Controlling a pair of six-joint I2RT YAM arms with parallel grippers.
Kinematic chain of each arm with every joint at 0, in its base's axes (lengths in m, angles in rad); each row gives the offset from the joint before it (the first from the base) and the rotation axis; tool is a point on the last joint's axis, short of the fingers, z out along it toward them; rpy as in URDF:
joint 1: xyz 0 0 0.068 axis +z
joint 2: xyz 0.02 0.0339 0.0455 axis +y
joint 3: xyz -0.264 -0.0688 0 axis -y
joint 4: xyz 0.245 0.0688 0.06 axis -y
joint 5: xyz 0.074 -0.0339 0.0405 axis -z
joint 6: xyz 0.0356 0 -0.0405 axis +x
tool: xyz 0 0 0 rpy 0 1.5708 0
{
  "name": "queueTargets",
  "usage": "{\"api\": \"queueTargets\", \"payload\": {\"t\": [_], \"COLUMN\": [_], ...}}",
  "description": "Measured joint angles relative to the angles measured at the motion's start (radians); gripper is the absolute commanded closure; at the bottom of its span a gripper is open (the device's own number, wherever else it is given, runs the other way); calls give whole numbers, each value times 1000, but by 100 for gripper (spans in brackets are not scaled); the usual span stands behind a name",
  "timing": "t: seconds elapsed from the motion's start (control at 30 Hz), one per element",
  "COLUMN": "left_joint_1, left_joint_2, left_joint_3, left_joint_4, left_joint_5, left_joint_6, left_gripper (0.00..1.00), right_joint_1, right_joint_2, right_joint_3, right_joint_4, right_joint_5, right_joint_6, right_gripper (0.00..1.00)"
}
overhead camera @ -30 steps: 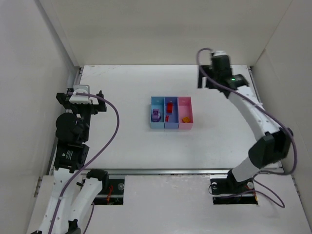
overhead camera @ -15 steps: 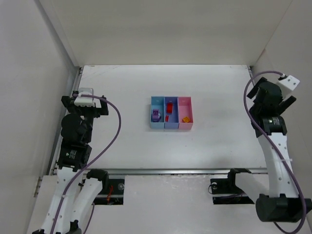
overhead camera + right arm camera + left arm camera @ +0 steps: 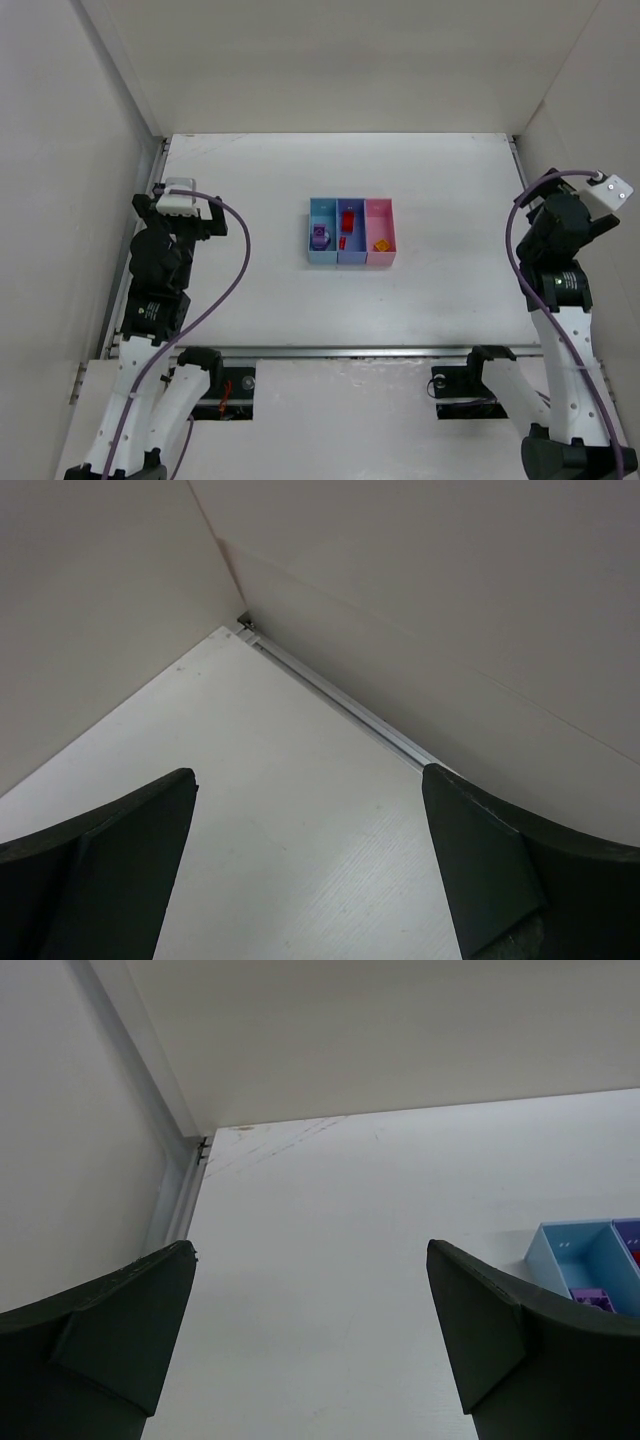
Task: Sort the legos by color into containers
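Top external view first: you have the containers [image 3: 350, 261], three thin-walled, open-topped rectangular bins of smooth moulded plastic joined in a row, sitting mid-worktop [image 3: 250, 180], well apart from both arms. A purple brick [image 3: 319, 237] lies in the light blue bin [image 3: 322, 208] on the left, red bricks [image 3: 348, 219] in the blue-violet bin [image 3: 351, 256] in the middle, and an orange brick [image 3: 381, 245] in the pink bin [image 3: 378, 212] on the right. Every lego you can make out is inside a bin, one colour per bin, and no loose brick shows on the matte white surface, so the sorting looks done or very nearly so; the bricks are tiny, though, so one could escape you here. The left arm [image 3: 155, 275] and right arm [image 3: 555, 275] stand folded near the side walls. Left wrist view next: your left jaws are spread wide with nothing between them, two dark matte wedges over bare worktop, with the light blue bin and its blocky, glossy purple brick at the lower right edge. Right wrist view last: your right jaws are likewise apart and hold nothing, pointing at the far right corner where plain white wall panels [image 3: 420, 580] meet the worktop along a thin metal rail [image 3: 340, 705]; no bin or brick shows here.
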Motion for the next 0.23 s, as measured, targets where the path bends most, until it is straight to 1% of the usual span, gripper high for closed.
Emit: {"api": "queueTargets", "payload": {"t": [0.23], "left_joint_1": [0], "left_joint_2": [-2], "left_joint_3": [0], "left_joint_4": [-1], "left_joint_5": [6], "left_joint_6": [-8], "left_gripper": [0], "right_joint_1": [0], "right_joint_2": [-34], "right_joint_3": [-16], "right_joint_4": [7], "right_joint_5": [-6], "right_joint_6": [44], "right_gripper": [1]}}
